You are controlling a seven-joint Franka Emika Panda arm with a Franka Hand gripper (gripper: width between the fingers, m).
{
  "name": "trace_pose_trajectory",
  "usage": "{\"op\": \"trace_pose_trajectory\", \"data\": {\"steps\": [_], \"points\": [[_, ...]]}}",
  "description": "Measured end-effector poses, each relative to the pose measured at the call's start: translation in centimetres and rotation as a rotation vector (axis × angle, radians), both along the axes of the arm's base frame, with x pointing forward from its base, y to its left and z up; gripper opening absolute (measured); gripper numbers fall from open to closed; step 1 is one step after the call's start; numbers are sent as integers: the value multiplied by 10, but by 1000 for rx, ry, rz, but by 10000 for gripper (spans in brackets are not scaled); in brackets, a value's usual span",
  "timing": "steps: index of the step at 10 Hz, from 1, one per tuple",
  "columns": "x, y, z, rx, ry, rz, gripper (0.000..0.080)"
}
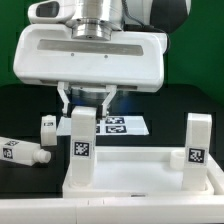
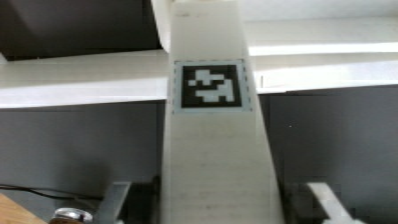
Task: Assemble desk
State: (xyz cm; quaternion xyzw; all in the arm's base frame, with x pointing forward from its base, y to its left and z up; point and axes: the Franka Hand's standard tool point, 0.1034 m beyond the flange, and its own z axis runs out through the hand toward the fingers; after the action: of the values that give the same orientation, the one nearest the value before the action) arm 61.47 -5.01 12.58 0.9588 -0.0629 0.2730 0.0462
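The step in hand is judged to be seating an upright leg (image 1: pixel 80 145) in a corner socket of the tabletop (image 1: pixel 135 178), which lies on the table (image 1: pixel 170 108) near the marker board (image 1: pixel 122 125). The claw (image 1: pixel 85 104) is set astride the leg's top; it is most likely clamped. Opening the claw to let go of the leg is likely called for next. No writing is seen, only black-and-white tags (image 2: pixel 214 87).

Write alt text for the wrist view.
A white square-section plastic leg with a black-and-white marker tag fills the centre, the white tray-like plastic tabletop across behind it. The tool's fingers flank the leg's near end; they most likely grip it.
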Motion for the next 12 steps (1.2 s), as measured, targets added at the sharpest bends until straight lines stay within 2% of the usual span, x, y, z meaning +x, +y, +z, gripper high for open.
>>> {"op": "trace_pose_trajectory", "data": {"steps": [1,2,3,4,5,6,7,8,9,12], "points": [[-1,1,-1,5,12,1,285],[-1,0,-2,24,51,3,444],[1,-6,5,49,79,-8,572],[2,-7,5,93,153,-13,633],[9,-6,11,152,259,-16,633],[13,-8,12,188,340,-18,645],[12,-5,10,227,417,-37,645],[13,0,7,248,468,-44,649],[13,3,4,251,528,-34,649],[16,3,-9,209,490,-35,649]]}}
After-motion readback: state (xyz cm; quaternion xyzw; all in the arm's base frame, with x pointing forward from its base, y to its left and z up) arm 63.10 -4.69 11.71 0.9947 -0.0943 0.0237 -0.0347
